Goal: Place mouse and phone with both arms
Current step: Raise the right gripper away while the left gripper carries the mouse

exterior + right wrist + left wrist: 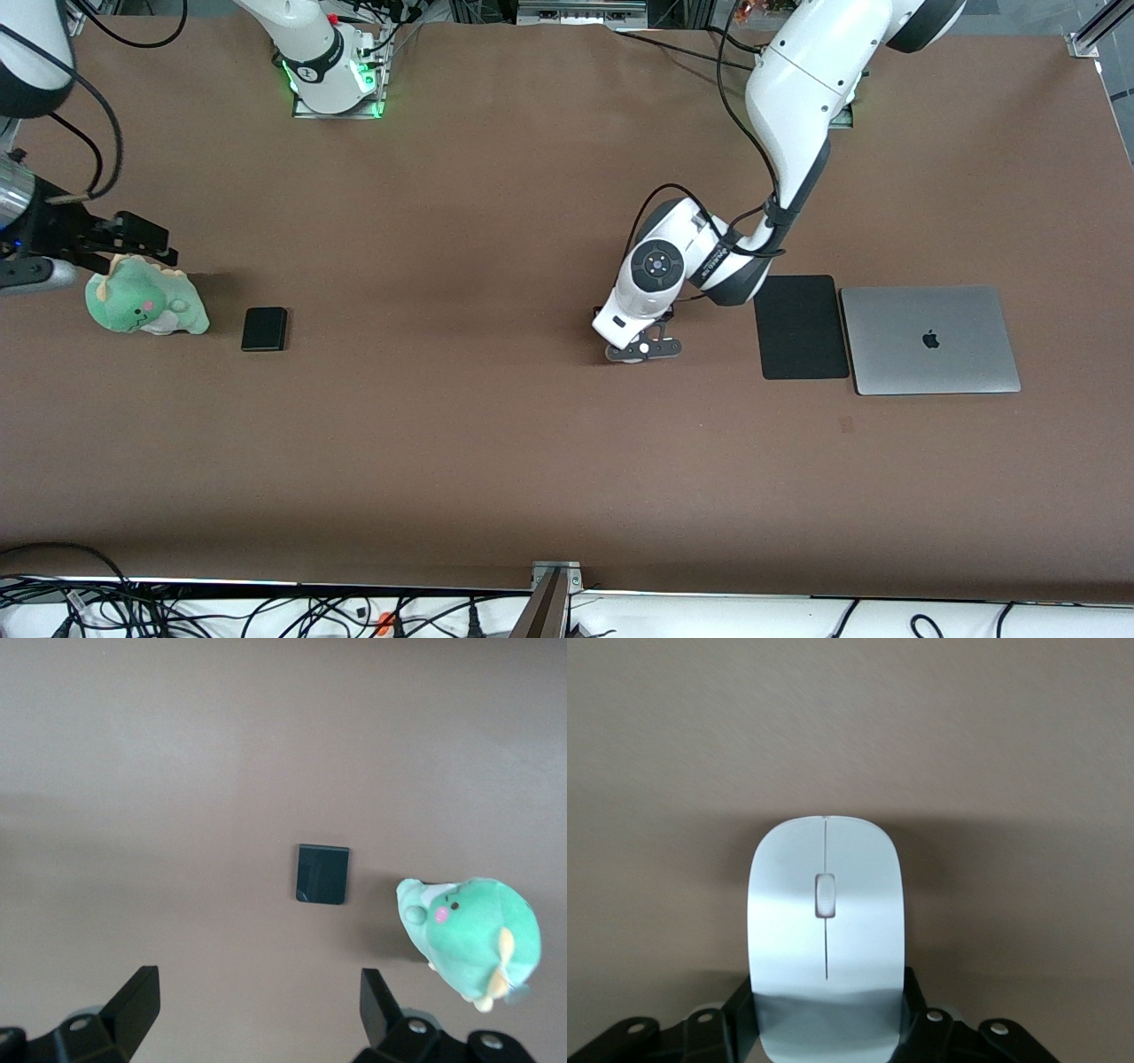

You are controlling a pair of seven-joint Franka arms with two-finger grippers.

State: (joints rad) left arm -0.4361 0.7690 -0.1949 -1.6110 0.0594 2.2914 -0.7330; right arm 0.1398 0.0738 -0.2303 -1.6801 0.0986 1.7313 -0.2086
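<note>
Left gripper (644, 348), low at the tabletop (461, 425), had its jaws clamped on the mouse (825, 939). Right gripper (257, 1010), jaws released, hung over the plush dinosaur (144, 306) beside the phone (265, 329).

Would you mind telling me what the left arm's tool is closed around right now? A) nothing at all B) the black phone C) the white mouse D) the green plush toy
C: in the left wrist view the white mouse sits between the fingers of the left tool, which press its sides, while the phone and the green plush toy lie on the table toward the right arm's end, under the open right tool.
</note>
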